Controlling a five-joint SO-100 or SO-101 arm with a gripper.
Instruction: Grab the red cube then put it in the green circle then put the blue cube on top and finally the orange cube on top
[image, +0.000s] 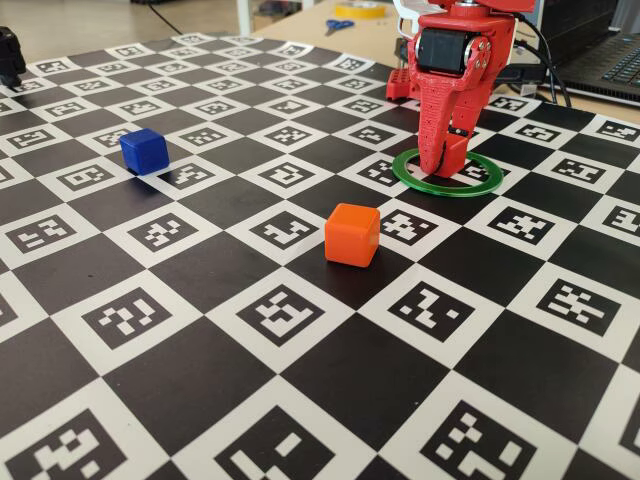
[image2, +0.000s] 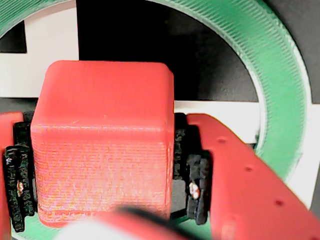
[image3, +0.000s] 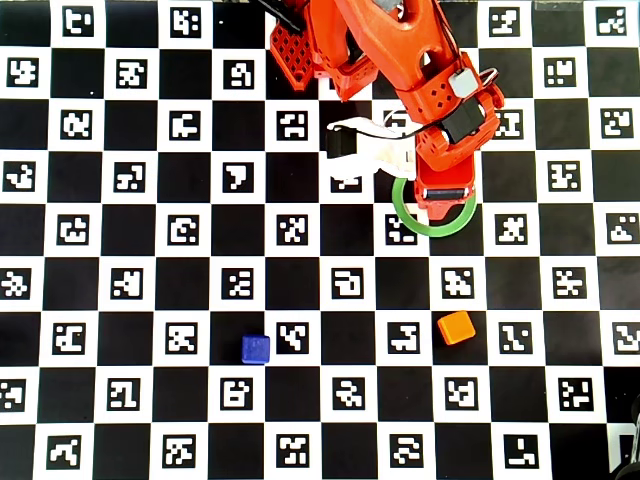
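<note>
**Red cube held inside the green ring**

Red cube (image2: 102, 142) sits clamped between your gripper (image: 444, 160) jaws, within the green circle (image: 492, 177); whether it touches the board, you cannot tell. Your surface is a black-and-white checkerboard mat (image: 300, 400) printed with coded markers; a wooden desk with scissors (image: 338, 25) and tape (image: 361, 9) lies behind it. In the fixed view, left to right: blue cube (image: 144, 151), orange cube (image: 352, 234), then the ring; both cubes rest flat, well apart. Cubes show no long axis; the red one sits square to the fingers (image2: 197, 175).
</note>
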